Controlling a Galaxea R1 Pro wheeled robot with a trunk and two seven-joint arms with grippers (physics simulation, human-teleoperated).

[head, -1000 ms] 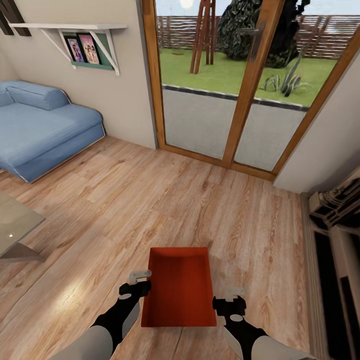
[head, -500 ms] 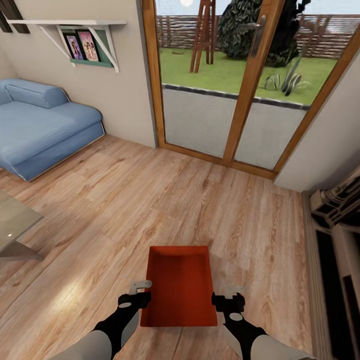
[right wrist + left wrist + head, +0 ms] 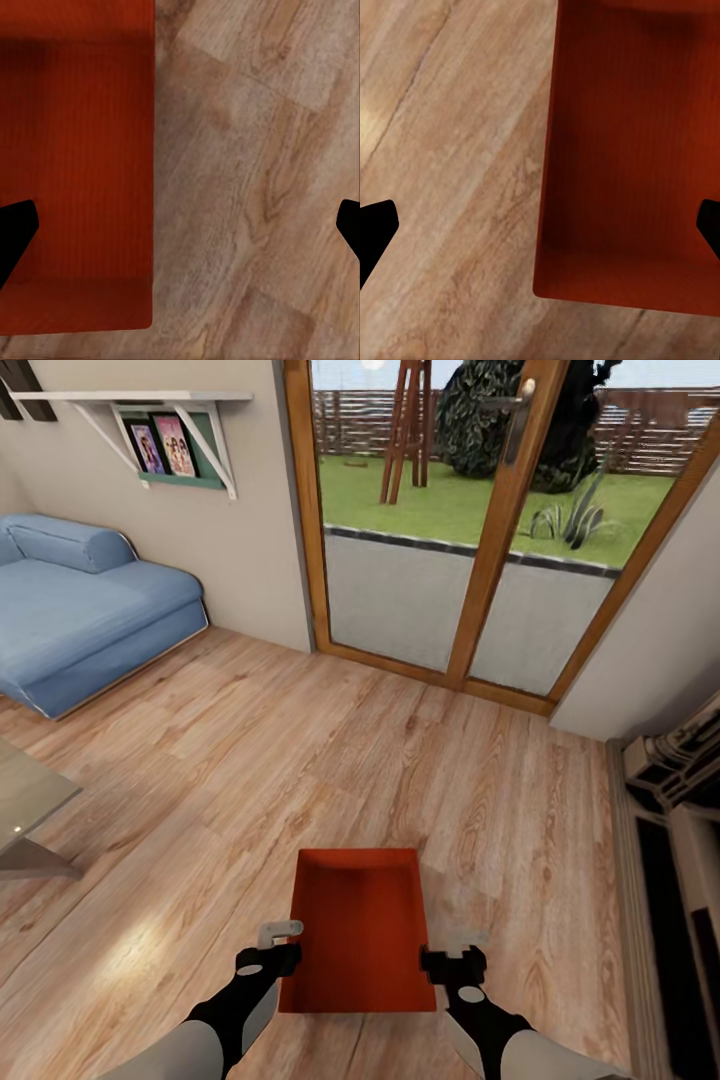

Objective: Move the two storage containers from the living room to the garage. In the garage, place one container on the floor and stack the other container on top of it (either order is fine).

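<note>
The step in hand looks like the first pick-up: one orange-red, shallow rectangular storage container [image 3: 358, 930] lies on the light wood plank floor [image 3: 300, 760] of the living room, low in the centre of the head view, and both arms flank it. The left gripper [image 3: 268, 957] sits at the container's left long wall, the right gripper [image 3: 453, 963] at its right long wall, both near the end closest to the robot.

In each wrist view the two dark fingers [image 3: 373, 232] stand wide apart at opposite edges of the picture, and one side wall of the container runs between them; the right gripper's fingers [image 3: 15, 229] straddle its wall likewise. So both grippers are spread and clamped on nothing. Whether a finger touches the container I cannot tell.

The next move, as I judge it, calls for lowering each gripper so that one finger goes inside the wall and one outside, then closing on both thin walls evenly before lifting, keeping the bin level.

The container is plain, lidless and empty, with a darker shaded inside. Its thin walls give little to hold, so an uneven grip could tilt it.

A blue sofa [image 3: 80, 610] stands at the upper left, and wood-framed glass doors [image 3: 470, 530] fill the upper middle.
</note>
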